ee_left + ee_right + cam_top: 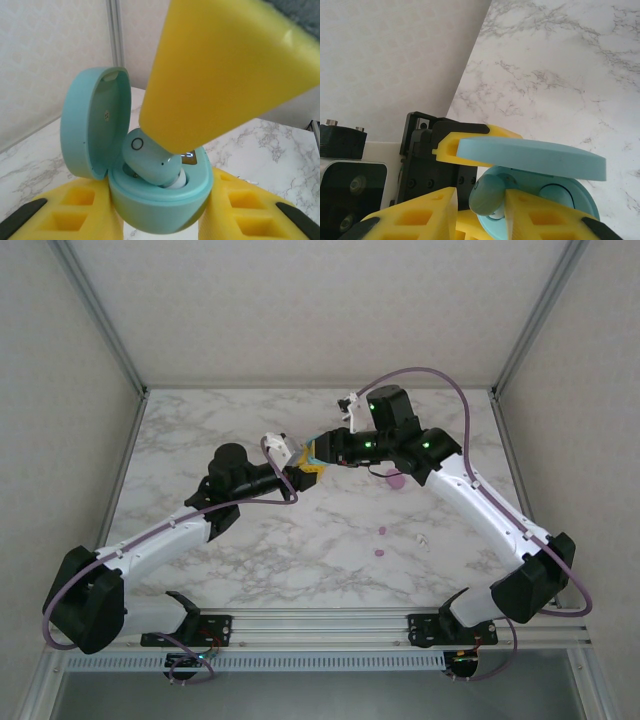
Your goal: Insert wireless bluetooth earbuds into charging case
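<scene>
Teal earbud point(150, 160): sat tilted in a socket of the open teal charging case point(160, 205), whose lid point(92, 125) stood raised.
Right gripper point(481, 197): fingers stood slightly parted, straddling that bud, with one fingertip touching its top.
Left gripper point(303, 472): was clamped on the case's base.
Pink earbud point(381, 531): lay on the table point(200, 440), well apart from both grippers.

surf: marble tbl point(200, 440) | on it: pink case point(397, 479), 2 pink buds point(381, 531), white bud point(422, 540)
</scene>
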`<state>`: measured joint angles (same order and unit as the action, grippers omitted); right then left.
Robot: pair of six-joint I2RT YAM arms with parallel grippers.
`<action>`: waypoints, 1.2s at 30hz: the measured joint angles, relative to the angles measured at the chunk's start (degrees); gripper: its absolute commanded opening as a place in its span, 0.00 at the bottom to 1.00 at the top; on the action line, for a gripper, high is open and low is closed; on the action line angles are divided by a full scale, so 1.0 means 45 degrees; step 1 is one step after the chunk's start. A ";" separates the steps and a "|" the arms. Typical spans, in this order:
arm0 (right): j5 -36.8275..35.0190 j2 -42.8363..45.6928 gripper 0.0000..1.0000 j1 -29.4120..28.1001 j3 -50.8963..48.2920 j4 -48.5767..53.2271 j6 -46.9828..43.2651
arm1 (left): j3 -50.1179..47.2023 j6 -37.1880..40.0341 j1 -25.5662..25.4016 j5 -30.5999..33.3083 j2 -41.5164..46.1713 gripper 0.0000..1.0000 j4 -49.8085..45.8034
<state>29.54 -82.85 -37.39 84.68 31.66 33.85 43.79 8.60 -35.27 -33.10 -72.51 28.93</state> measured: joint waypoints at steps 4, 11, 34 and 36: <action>0.0000 0.0000 0.31 0.0000 0.0034 0.0063 -0.0005 | 0.0000 0.0000 0.0000 0.0005 0.0034 0.19 0.0000; 0.0024 0.0000 0.31 0.0000 0.0058 0.0121 -0.0039 | 0.0000 0.0005 0.0000 0.0087 0.0044 0.19 0.0000; -0.0005 0.0894 0.33 0.0000 -0.0049 -0.0520 -0.0534 | 0.0000 0.0005 -0.0005 0.0340 0.0141 0.19 0.0010; -0.0369 0.1190 0.34 0.0000 -0.0160 -0.0602 -0.0695 | 0.0000 0.0005 -0.0005 0.0350 0.0199 0.19 0.0005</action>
<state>27.88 -77.49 -37.39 83.96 28.95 30.72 43.79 8.62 -35.29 -31.53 -71.61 28.95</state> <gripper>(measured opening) 0.327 0.350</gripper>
